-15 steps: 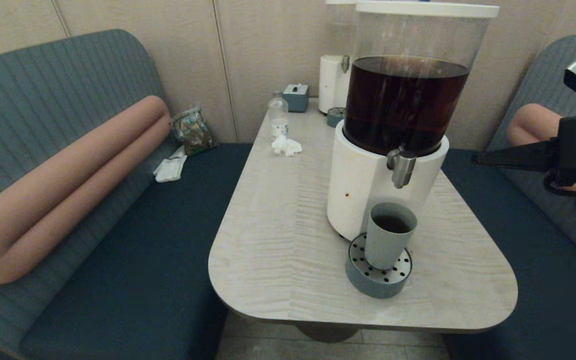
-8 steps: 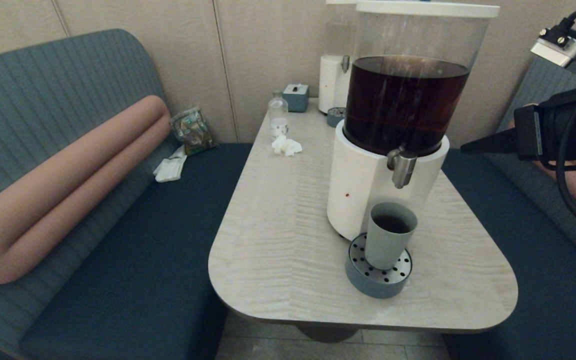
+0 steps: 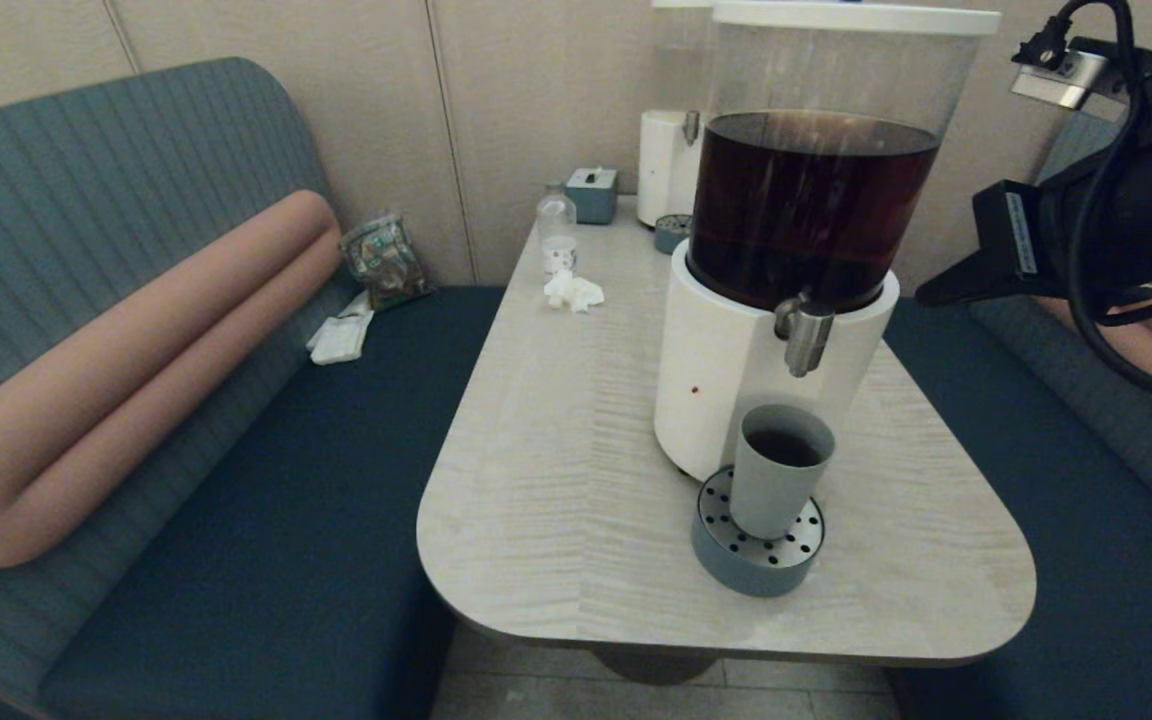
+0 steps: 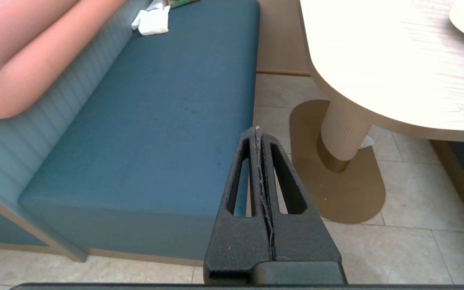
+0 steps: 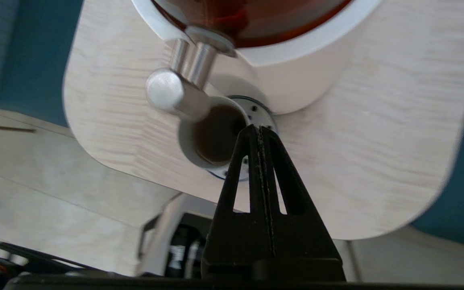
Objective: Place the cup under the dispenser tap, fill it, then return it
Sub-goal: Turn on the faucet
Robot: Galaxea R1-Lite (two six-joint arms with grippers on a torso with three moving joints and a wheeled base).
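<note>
The cup [image 3: 779, 470], a plain grey-green tumbler, stands upright on a round blue-grey drip tray [image 3: 756, 560] with a perforated metal top, directly below the dispenser tap [image 3: 804, 337]. Dark liquid already shows inside it. The tap is a short steel spout on the white base of a large dispenser [image 3: 781, 260], whose clear tank holds dark brown liquid. Tray and dispenser sit near the front edge of a pale wooden table [image 3: 556, 480].

The right gripper [image 3: 936, 294] hangs in the air to the right of the tank, well above the table, its jaws pressed together on nothing. The left gripper [image 4: 258, 133] is parked low in front of the table and the blue bench seat [image 4: 155, 121], jaws also together.

The risks, as I judge them: with jaws together the gripper cannot take the cup, and would knock it over and spill it. Coming in from this high could strike the tap or tank. The cup is smooth and tapered, so a loose grip may slip.
</note>
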